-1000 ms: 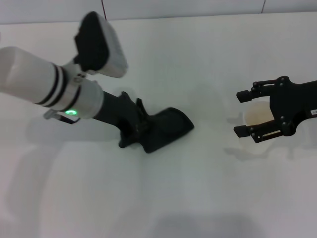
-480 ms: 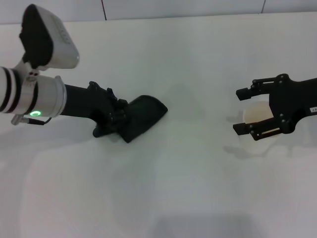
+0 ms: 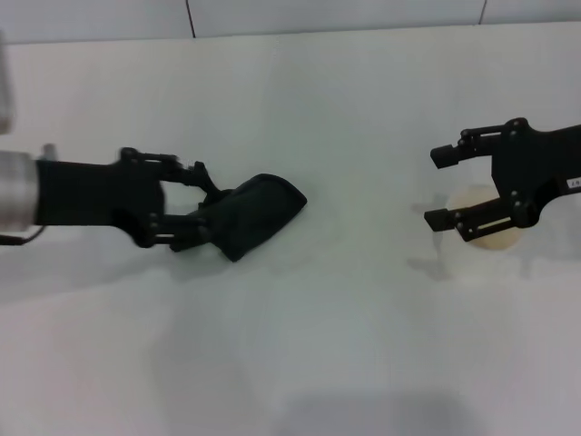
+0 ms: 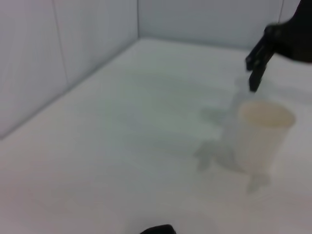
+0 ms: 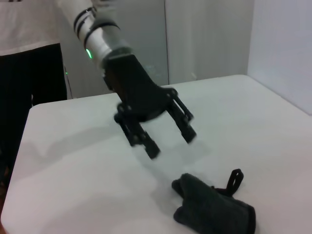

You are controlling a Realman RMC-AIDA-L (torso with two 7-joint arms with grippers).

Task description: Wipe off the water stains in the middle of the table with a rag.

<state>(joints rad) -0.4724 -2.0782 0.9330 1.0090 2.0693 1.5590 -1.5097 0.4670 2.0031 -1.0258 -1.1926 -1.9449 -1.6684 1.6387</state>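
The dark rag (image 3: 261, 213) lies rumpled on the white table (image 3: 345, 345), left of the middle; it also shows in the right wrist view (image 5: 214, 210). My left gripper (image 3: 201, 211) is opening and empty at the rag's left edge; in the right wrist view it (image 5: 171, 143) hangs above the rag, apart from it. My right gripper (image 3: 438, 187) is open at the right, above a cream cup (image 3: 490, 234). No orange-brown puddle shows on the table in any view.
The cup (image 4: 263, 134) stands upright, with a right gripper finger (image 4: 257, 56) above it. A grey seam (image 3: 272, 34) runs along the table's far edge, with wall panels behind. A person in dark trousers (image 5: 29, 97) stands beyond the table's left end.
My left arm dragged the rag leftward, and is now opening and drawing back left, leaving the rag lying still. My right gripper rose slightly over the cup.
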